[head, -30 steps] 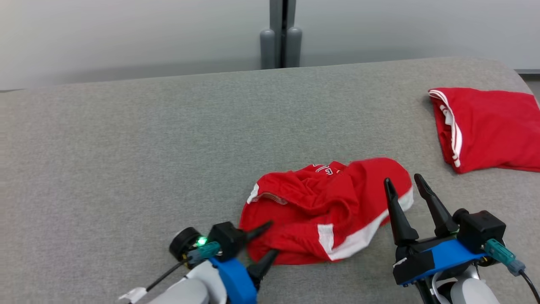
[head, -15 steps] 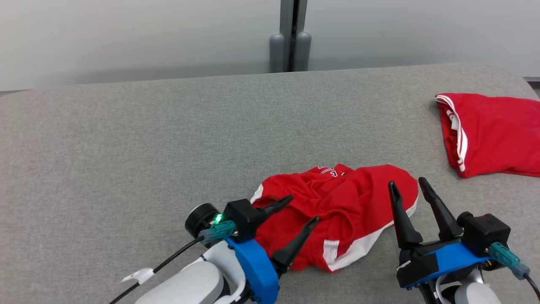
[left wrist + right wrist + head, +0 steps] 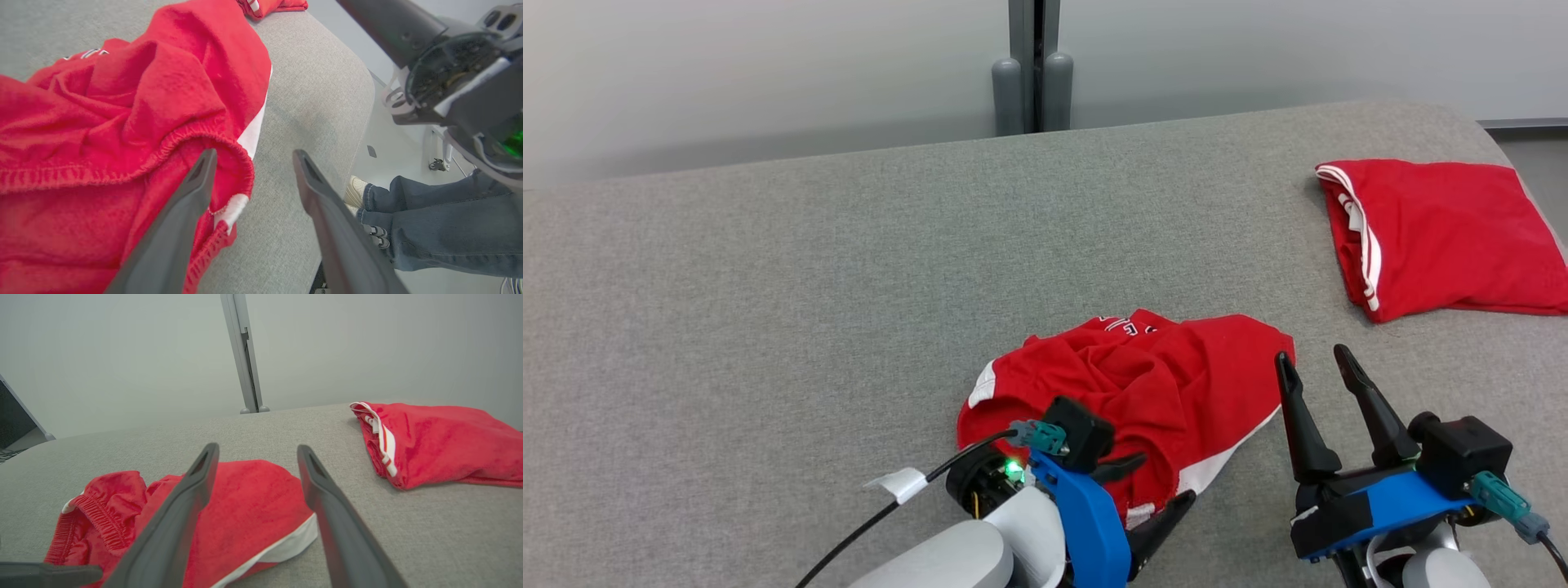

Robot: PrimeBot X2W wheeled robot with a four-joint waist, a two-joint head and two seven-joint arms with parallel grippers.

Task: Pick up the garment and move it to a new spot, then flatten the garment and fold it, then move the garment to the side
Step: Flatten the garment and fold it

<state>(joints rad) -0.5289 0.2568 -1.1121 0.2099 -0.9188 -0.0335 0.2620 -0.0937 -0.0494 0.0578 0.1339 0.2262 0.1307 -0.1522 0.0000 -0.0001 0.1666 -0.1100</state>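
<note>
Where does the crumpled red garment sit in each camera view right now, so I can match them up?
Head view: the crumpled red garment lies at lower centre.
Left wrist view: it covers the left half, elastic hem toward the middle.
Right wrist view: it spans lower left to centre.
Shared landmark: the folded red garment, at right in the head and right wrist views, at the top edge in the left wrist view.

My head camera looks from above, forward and down across the grey table (image 3: 768, 269) toward the wall (image 3: 768, 65). My left wrist camera sits low and very close over the crumpled red garment (image 3: 102, 122), facing past the table's edge to a person's legs (image 3: 441, 245). My right wrist camera looks nearly level along the table toward that wall. All three share that garment and the folded red garment (image 3: 1445, 229).
</note>
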